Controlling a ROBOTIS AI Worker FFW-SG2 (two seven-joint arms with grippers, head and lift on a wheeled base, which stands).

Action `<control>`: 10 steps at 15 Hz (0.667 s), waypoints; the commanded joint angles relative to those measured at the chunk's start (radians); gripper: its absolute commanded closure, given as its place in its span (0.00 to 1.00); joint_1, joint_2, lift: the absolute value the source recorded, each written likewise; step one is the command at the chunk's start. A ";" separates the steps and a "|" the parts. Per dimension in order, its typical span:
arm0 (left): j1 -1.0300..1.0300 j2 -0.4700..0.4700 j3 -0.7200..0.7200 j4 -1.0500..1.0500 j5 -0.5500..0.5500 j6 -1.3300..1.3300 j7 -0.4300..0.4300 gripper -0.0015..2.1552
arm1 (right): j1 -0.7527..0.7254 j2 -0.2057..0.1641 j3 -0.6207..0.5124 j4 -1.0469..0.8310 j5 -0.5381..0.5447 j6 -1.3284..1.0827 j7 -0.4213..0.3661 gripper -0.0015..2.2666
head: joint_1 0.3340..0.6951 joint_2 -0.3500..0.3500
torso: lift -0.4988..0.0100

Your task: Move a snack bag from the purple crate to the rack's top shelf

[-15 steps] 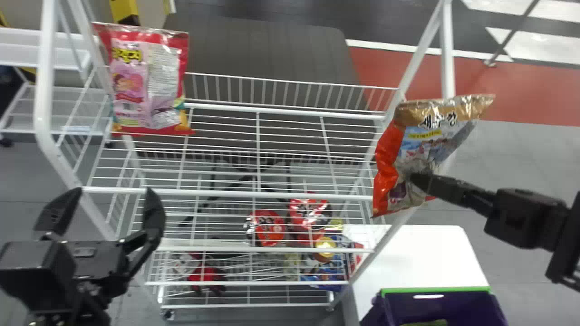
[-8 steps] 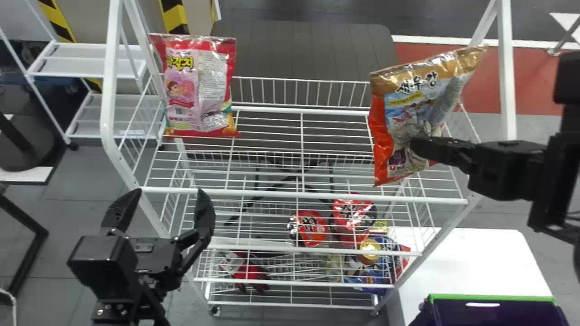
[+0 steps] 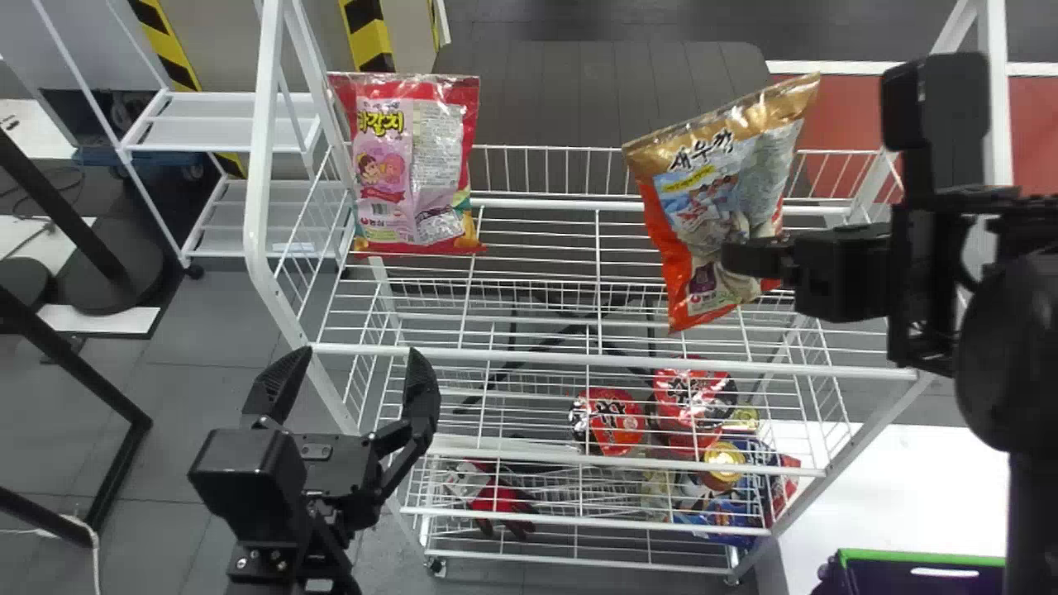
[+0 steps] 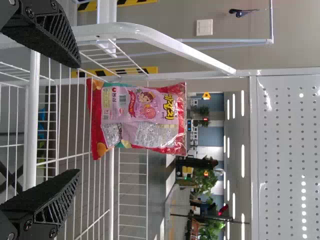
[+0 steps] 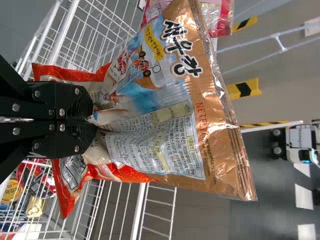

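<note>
Currently, I have the right gripper point(image 3: 734, 258) clamped on the snack bag point(image 3: 698, 186), right of centre in the frame. The snack bag is orange at its lower end and gold at its upper end, and is tilted, with the gold edge rising toward the upper right. It is positioned in front of the right-hand part of the rack's top shelf point(image 3: 537, 359); I cannot tell whether its lower edge touches the wires. In the right wrist view, the right gripper point(image 5: 95, 119) has both fingers closed on the lower part of the wrapper, creasing it inward. The left gripper point(image 3: 359, 359) is parked at lower left, in front of the rack, fingers apart; the left wrist view confirms a wide gap between the fingertips. A pink-and-red bag point(image 3: 413, 165) stands upright at the left end of the top shelf. Two red packages point(image 3: 612, 421) point(image 3: 693, 392) and a gold-lidded item point(image 3: 724, 459) are located lower in the rack, right of centre; a red-and-black item point(image 3: 498, 500) lies further left. The purple crate point(image 3: 917, 559), with its green rim, is at the lower right edge, beside a white surface point(image 3: 893, 487).
</note>
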 commanded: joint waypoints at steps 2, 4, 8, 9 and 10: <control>0.001 0.001 0.001 0.004 -0.003 0.000 0.000 0.03 | -0.003 0.002 0.039 0.066 -0.127 0.002 -0.093 0.90 | 1.00 0.61 | 0.98; 0.000 0.001 0.004 0.010 -0.001 0.003 0.000 0.03 | 0.009 0.002 0.072 0.077 -0.178 -0.114 -0.163 0.90 | 1.00 0.64 | 0.98; 0.001 0.004 0.021 0.016 0.002 0.003 0.000 0.03 | 0.055 0.002 0.095 0.152 -0.360 -0.479 -0.298 0.90 | 1.00 0.72 | 0.98; 0.001 0.004 0.024 0.019 0.003 0.003 -0.001 0.03 | 0.061 0.002 0.095 0.181 -0.380 -0.546 -0.320 0.90 | 1.00 0.74 | 0.98; 0.001 0.004 0.025 0.021 0.003 0.003 -0.001 0.03 | 0.072 0.002 0.097 0.209 -0.394 -0.644 -0.332 0.90 | 1.00 0.76 | 0.98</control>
